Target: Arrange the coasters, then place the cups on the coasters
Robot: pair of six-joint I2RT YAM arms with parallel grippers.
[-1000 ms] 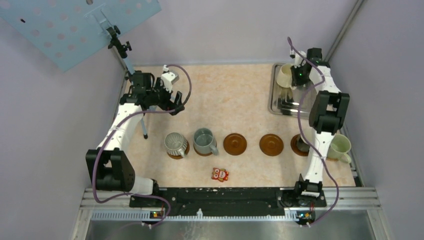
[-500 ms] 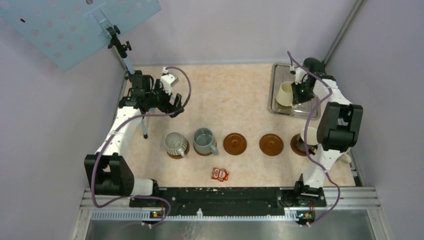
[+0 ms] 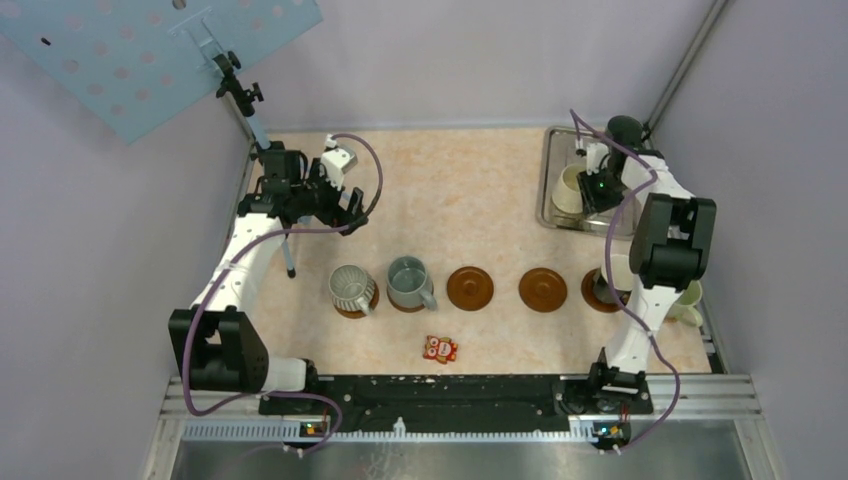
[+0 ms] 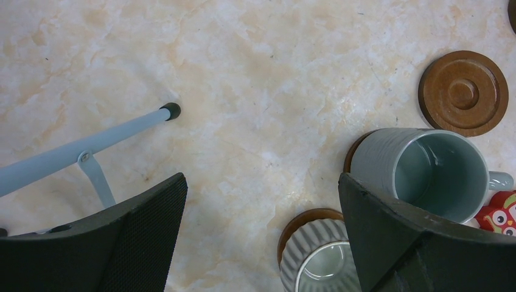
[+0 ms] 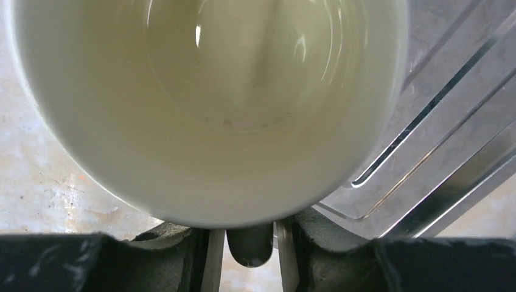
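Observation:
My right gripper (image 3: 592, 190) is over the metal tray (image 3: 562, 218), its jaws close on either side of the handle of a cream cup (image 3: 568, 188). In the right wrist view that cream cup (image 5: 207, 91) fills the frame above my right gripper (image 5: 249, 234). A ribbed light grey cup (image 3: 350, 286) and a blue-grey cup (image 3: 407, 280) each stand on a coaster. Two bare coasters (image 3: 470, 288) (image 3: 543, 290) follow in the row. A third coaster (image 3: 598, 290) is half hidden by a grey and white cup standing on it. My left gripper (image 3: 338, 205) hangs open and empty, above the table (image 4: 261, 182).
A pale green cup (image 3: 690, 298) peeks out behind the right arm at the right edge. A red-and-white packet (image 3: 440, 348) lies in front of the row. A blue stand leg (image 3: 288, 255) stands on the table at the left, below a perforated board (image 3: 150, 50).
The right gripper brought the cream cup from the tray's far end toward its near end, then slowed there. The left arm barely moved and stayed open.

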